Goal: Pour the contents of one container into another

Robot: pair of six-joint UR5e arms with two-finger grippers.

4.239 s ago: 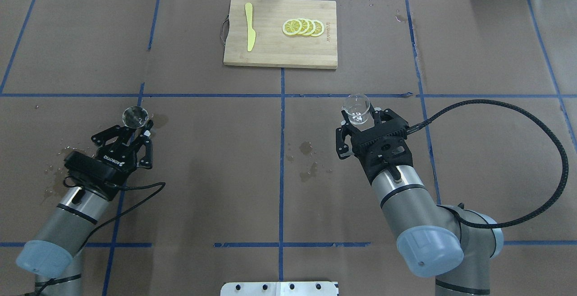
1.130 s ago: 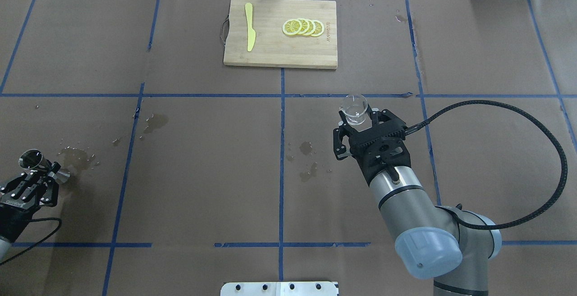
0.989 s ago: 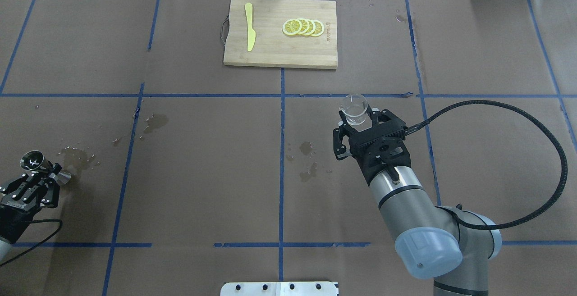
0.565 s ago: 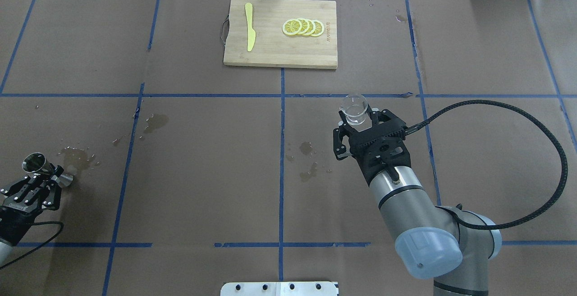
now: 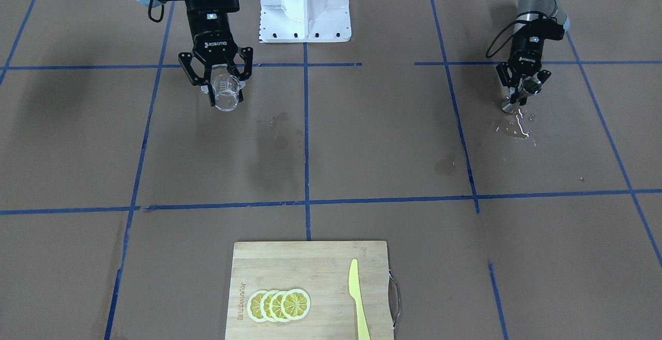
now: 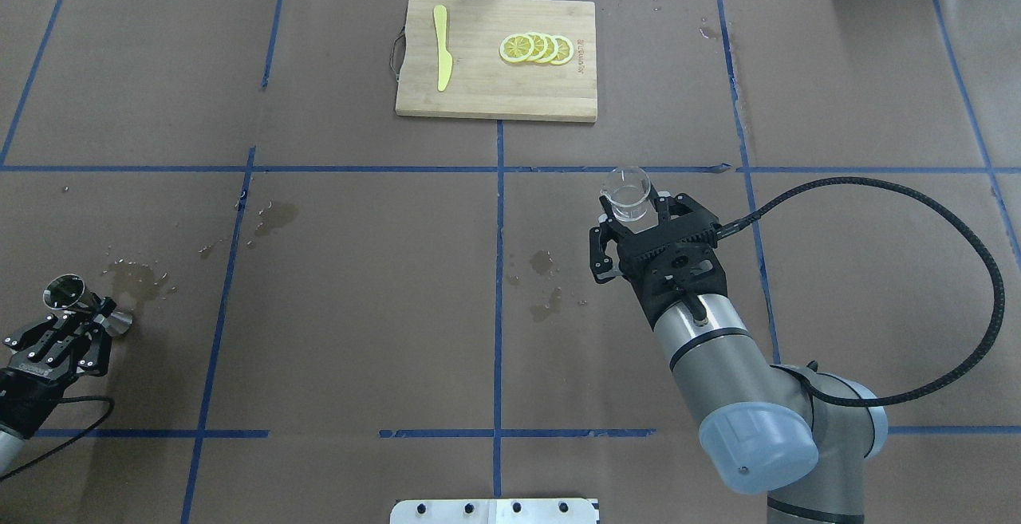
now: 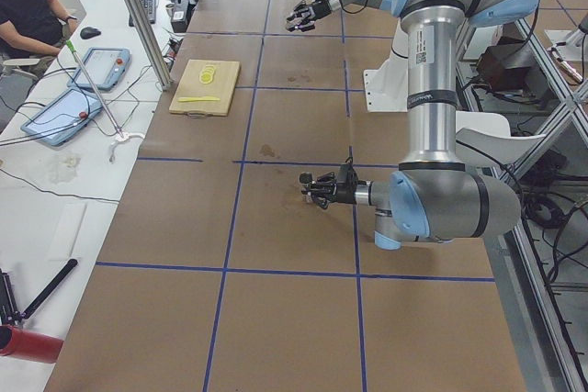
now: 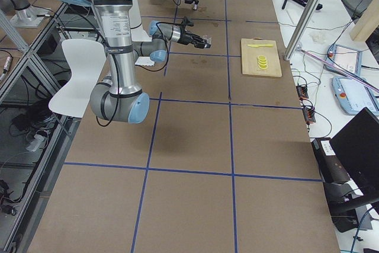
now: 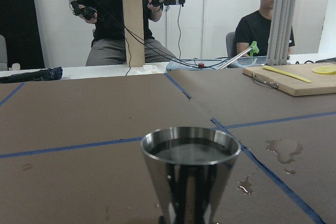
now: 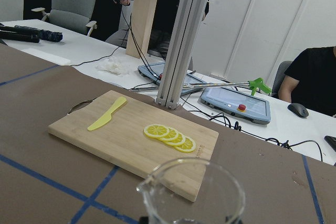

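Observation:
My right gripper point(image 6: 634, 214) is shut on the clear glass measuring cup point(image 6: 627, 189), holding it upright above the table right of centre. The front view shows that cup point(image 5: 225, 103) between the fingers. Its rim and pouring lip point(image 10: 191, 192) fill the bottom of the right wrist view, with no liquid visible inside. At the far left, near the robot's side, my left gripper point(image 6: 70, 325) is shut on the waist of the steel jigger point(image 6: 65, 291). The jigger point(image 9: 190, 174) stands upright with liquid in its top cone. In the front view the jigger point(image 5: 528, 87) sits low over the table.
A wooden cutting board point(image 6: 494, 101) at the far middle carries lemon slices point(image 6: 536, 48) and a yellow knife point(image 6: 441, 57). Wet stains lie near the centre point(image 6: 544, 285) and beside the jigger point(image 6: 136, 273). A white base plate point(image 6: 494, 510) is at the near edge.
My left gripper carried the jigger from mid-left to the far left, then drifted slightly toward the robot. The right gripper and the glass cup have stayed put.

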